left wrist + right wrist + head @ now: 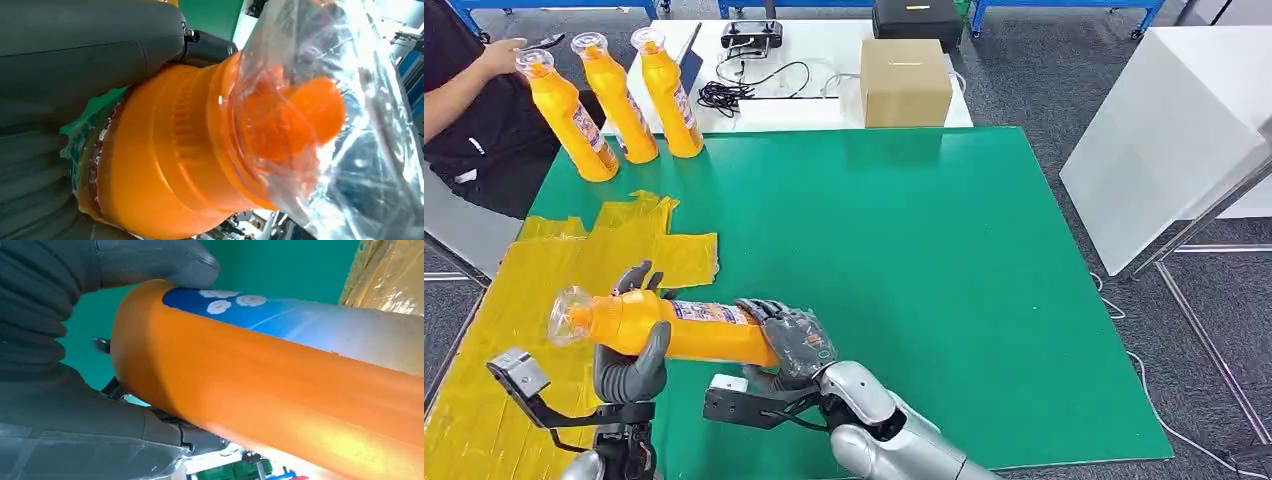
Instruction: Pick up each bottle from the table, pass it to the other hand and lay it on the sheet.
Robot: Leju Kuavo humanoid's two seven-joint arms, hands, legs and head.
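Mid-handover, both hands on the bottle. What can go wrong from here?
1. The right hand grips only the base end of the orange bottle; an early release by either hand could drop it on the green mat.
2. The left hand holds near the neck, beside the loose clear cap wrap, which may slip.

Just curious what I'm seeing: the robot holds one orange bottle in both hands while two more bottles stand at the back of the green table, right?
Nearly. The head view shows three standing bottles, not two. Both the left hand and right hand do hold the orange bottle.
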